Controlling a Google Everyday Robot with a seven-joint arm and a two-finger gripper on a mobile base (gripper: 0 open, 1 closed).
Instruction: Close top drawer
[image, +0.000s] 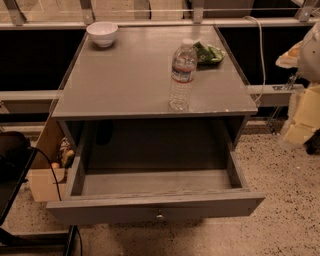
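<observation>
The top drawer (155, 206) of the grey cabinet is pulled far out toward me. Its long front panel carries a small round metal knob (160, 216) at the centre, and its inside (155, 182) is bare. My gripper (302, 117) shows as a pale shape at the right edge of the view. It is beside the cabinet, higher than the drawer opening, and apart from the drawer.
On the cabinet top (125, 85) stand a clear water bottle (182, 75), a white bowl (102, 33) at the back left and a green packet (208, 53) at the back right. A cardboard box (45, 177) and a black object (12, 155) with a cable sit left of the cabinet. The floor is speckled.
</observation>
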